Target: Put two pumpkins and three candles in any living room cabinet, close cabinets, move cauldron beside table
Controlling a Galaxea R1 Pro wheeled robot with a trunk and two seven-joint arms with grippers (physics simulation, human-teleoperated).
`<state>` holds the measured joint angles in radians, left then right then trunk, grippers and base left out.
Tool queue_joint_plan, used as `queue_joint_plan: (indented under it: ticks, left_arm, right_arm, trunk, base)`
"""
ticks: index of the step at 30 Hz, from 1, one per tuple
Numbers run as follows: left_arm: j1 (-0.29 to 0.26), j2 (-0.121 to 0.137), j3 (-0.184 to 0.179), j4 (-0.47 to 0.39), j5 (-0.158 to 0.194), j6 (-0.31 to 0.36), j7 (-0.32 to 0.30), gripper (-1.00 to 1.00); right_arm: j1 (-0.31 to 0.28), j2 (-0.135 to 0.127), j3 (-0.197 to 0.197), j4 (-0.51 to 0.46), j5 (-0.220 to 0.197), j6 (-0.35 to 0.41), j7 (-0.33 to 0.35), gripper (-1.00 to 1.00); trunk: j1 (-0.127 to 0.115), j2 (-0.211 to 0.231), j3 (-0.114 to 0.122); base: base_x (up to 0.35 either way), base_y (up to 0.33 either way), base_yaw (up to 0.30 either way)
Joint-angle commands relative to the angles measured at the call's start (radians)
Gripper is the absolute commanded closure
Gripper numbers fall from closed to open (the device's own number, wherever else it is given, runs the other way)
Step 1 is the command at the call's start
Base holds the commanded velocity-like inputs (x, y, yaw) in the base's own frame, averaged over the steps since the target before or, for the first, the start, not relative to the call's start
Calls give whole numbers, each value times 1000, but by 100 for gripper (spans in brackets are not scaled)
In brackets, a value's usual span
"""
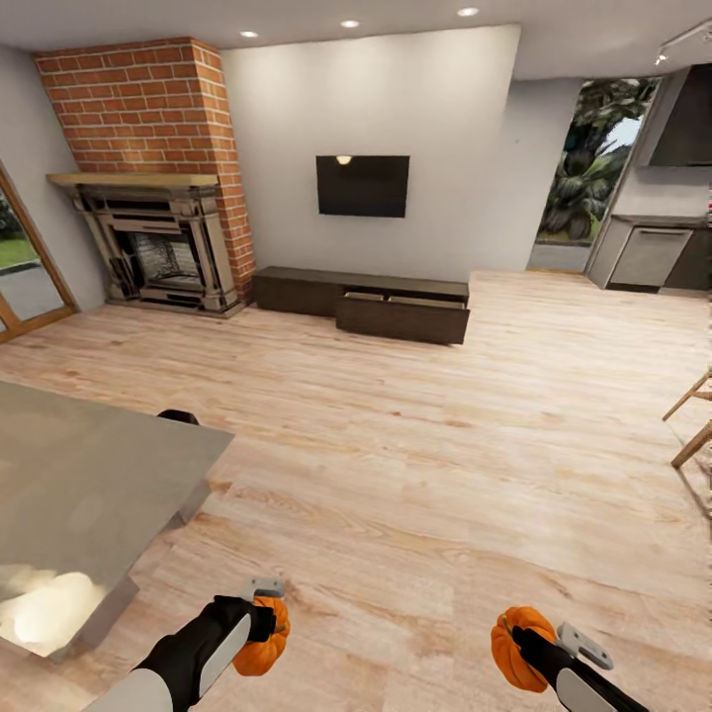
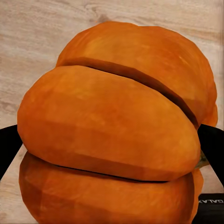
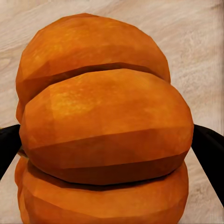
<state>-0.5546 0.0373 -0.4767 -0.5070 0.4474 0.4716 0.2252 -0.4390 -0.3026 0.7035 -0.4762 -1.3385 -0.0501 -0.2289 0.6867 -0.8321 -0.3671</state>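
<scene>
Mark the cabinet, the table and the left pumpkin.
cabinet [image 1: 400,318]: head view, open drawer's front.
table [image 1: 89,475]: head view, bare grey top.
left pumpkin [image 1: 265,641]: head view, orange side by gripper.

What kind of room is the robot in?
Most likely a living room: there's a brick fireplace, a TV on the wall above a long low cabinet, and a grey table.

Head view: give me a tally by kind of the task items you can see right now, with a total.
Pumpkins: 2, one in the left end effector at, one in the right end effector at
Cabinet: 1, drawers pulled out
Table: 1
Dark round thing behind the table, possibly the cauldron: 1
Total: 5
</scene>
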Motion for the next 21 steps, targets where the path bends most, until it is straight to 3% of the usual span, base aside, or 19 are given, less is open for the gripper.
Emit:
queue_joint_plan:
  ticks: [1,10,15,21]
  left_arm:
    - [-1,2,-8,-3,10,4,9,100]
    - [-1,4,-8,-2,10,4,10,100]
    - [-1,4,-8,-3,10,3,10,100]
    - [-1,4,-8,-2,10,3,10,100]
  right_arm:
    - [-1,-1,8,-2,-9,-5,-8,100]
    - [-1,0,9,6,-8,-5,-13,100]
    - [-1,2,10,124,-8,-5,-6,100]
    - [-1,10,9,149,-7,-10,-4,100]
  trunk:
    - [0,-1,-2]
    - [0,-1,-3]
    - [0,-1,-3]
    - [0,-1,-3]
  base:
    - [216,0,-107]
    - [315,0,-16]
    - [333,0,0]
    - [333,0,0]
